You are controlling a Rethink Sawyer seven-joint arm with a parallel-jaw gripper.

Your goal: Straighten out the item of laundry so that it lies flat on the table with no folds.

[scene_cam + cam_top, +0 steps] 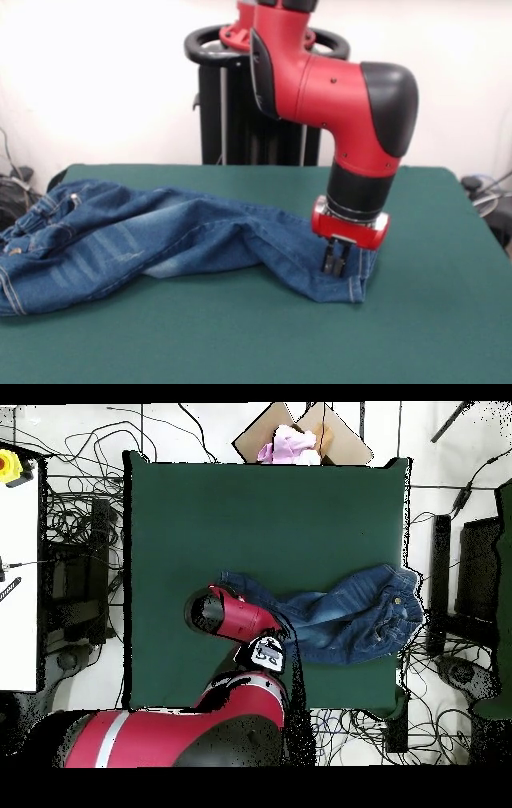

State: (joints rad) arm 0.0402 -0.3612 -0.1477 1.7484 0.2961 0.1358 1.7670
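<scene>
The blue denim jeans lie crumpled on the green table. The waistband is at the left table edge and the legs run right, folded over each other. My gripper points straight down at the leg hem on the right. Its fingers are close together and rest on the denim there. In the overhead view the jeans lie right of centre on the table. There the red arm covers the gripper and the leg ends.
The robot's black pedestal stands behind the table's far edge. An open cardboard box with pink cloth sits beyond the table's top edge in the overhead view. Cables and black equipment lie around the table on the floor.
</scene>
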